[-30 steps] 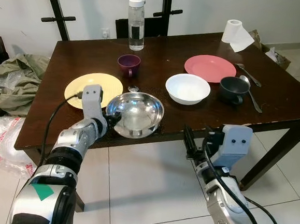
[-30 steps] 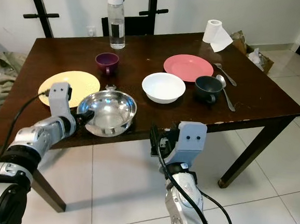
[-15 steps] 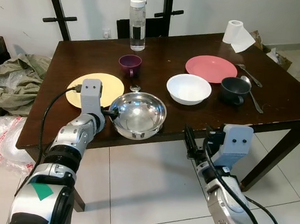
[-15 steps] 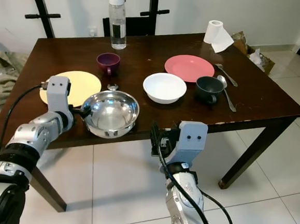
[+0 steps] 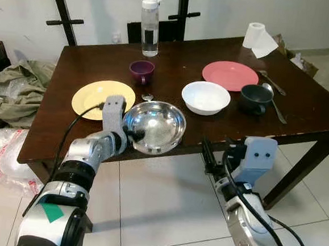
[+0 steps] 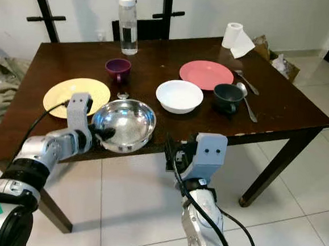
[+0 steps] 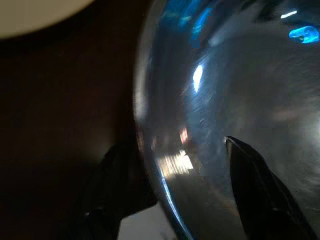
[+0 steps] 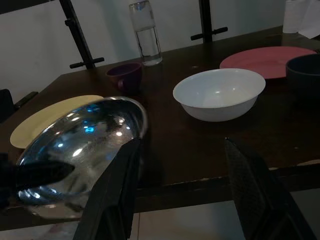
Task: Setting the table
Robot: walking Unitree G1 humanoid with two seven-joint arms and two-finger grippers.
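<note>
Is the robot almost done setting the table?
Partly. The pink plate side looks set: white bowl, dark mug and a fork and spoon sit by it. In hand: the left gripper holds the steel bowl by its rim, tilted. Left to do: put it down by the yellow plate, where the purple cup waits. The right gripper hangs idle, jaws apart.

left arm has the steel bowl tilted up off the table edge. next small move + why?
Probably carry the steel bowl toward the yellow plate and level it before lowering. The left gripper has its jaws clamped across the bowl's near rim, the bowl is tipped and near the table edge, and the plate beside it is bare. The right gripper waits below the edge.
</note>
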